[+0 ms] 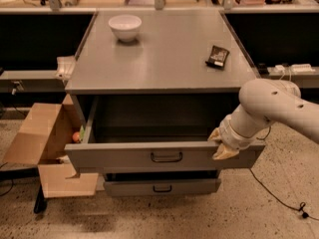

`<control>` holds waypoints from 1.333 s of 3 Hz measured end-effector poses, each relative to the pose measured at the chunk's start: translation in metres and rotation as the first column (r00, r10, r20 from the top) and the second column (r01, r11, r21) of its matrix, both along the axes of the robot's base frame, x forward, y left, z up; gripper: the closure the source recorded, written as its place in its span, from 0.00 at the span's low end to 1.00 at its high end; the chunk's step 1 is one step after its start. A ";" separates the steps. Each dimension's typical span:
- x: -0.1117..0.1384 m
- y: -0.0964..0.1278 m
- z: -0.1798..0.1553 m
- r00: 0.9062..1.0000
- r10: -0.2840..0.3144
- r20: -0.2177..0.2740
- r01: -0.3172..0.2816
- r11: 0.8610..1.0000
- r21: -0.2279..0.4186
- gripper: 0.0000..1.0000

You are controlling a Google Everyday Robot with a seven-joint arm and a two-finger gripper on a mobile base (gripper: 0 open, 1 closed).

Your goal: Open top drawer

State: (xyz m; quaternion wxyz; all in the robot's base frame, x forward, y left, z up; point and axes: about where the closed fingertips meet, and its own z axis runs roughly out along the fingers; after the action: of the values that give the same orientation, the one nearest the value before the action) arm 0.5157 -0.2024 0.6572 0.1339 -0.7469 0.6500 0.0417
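My gripper [221, 144] sits at the right end of the top drawer [124, 156], below the table's [164, 59] front-right corner, with its fingers pinched over the upper rim of the front panel. The drawer stands well out from under the table's front edge, dark inside showing. I judge the opening nearly done. What's left is perhaps a last bit of travel, then letting go.

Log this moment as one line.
top drawer: open wide | gripper: at its front's right end | task: looks done
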 end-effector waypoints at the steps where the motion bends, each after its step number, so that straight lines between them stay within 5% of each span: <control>1: 0.000 0.000 0.000 1.000 0.000 0.000 0.000 1.000 0.000 1.00; 3: -0.021 -0.002 -0.005 1.000 -0.004 -0.010 0.004 1.000 0.019 1.00; 4: -0.021 -0.002 -0.005 1.000 -0.003 -0.010 0.004 1.000 0.019 0.82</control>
State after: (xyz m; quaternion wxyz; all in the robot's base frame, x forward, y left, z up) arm 0.4947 -0.2043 0.6522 0.1378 -0.7442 0.6515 0.0511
